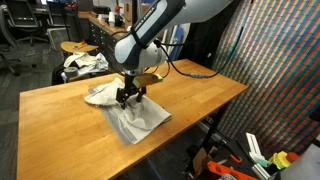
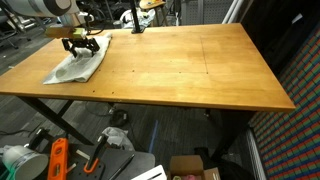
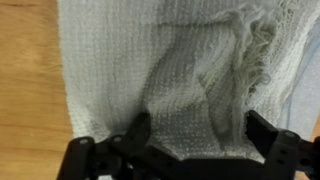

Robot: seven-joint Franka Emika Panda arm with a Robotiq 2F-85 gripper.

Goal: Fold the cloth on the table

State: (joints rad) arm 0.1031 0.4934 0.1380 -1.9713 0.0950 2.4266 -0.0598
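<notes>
Wooden table (image 1: 60, 120), cluttered workshop behind — the cloth (image 1: 135, 118) lies rumpled near one edge. We note the claw (image 1: 128, 97) low over its middle, jaws apart, holding nothing; the cloth's length runs away toward the table's edge — a straight drop should reach it.

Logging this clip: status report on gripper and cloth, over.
Gripper open, directly over cloth, contact unclear. Cloth rumpled on table. Nothing blocking seen.
</notes>
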